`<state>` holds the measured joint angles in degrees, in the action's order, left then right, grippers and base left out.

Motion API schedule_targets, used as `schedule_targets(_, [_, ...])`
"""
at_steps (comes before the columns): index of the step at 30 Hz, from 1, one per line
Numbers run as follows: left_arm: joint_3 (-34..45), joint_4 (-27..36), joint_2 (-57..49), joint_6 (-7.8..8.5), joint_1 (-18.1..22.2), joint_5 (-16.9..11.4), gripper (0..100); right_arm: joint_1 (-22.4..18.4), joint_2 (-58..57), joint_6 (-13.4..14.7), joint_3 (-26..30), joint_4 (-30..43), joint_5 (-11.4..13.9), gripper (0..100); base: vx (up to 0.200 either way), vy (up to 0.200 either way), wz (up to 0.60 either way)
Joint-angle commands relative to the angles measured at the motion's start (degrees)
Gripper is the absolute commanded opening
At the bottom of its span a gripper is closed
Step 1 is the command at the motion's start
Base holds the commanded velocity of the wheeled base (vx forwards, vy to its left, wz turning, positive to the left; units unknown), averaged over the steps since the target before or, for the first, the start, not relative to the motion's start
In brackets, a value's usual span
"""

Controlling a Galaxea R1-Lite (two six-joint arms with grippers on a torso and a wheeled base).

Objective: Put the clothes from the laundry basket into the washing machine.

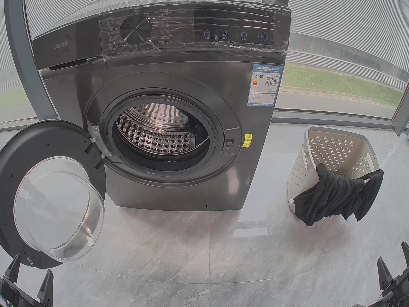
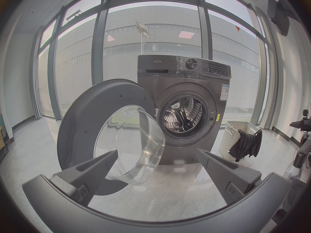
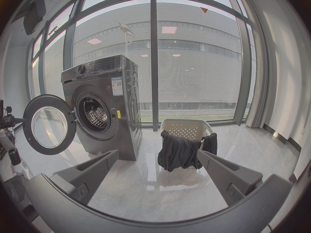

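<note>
Centre of the head view: dark grey front-loading washing machine (image 1: 179, 77), standing on a pale marbled floor (image 1: 200, 252) in front of a glass wall. Its round door with a clear bowl-shaped window (image 1: 53, 201) is swung fully open and sits at lower left of the frame, hinged on the left side of the opening. The perforated steel drum (image 1: 159, 131) is exposed, its studded metal wall plain to see through the opening.

Right of frame: white perforated plastic laundry basket (image 1: 338, 148), on the floor beside the machine and apart from it. A black garment (image 1: 334, 195) is draped over the basket's near rim, with most of the cloth hanging down the outer wall toward the floor.

Lower left corner: left pincer (image 1: 33, 264), its two dark fingers spread apart, empty, just below the door's edge in the frame.

Lower right corner: right pincer (image 1: 392, 252), its fingers likewise apart and gripping nothing, well apart from the basket and garment.
</note>
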<state>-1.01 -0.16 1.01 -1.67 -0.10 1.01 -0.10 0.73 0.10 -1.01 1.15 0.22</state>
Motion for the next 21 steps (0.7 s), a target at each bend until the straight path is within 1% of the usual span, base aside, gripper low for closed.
schedule_targets(1, [0.84,-0.02,-0.75,-0.09,0.01,0.04,100,0.01,-0.73,-0.10,0.57,0.00,0.04,100,0.000,-0.200,0.00])
schedule_targets(21, [0.84,-0.02,-0.75,0.00,0.01,0.04,100,0.01,-0.73,-0.19,0.48,0.08,0.13,100,0.000,-0.200,0.00])
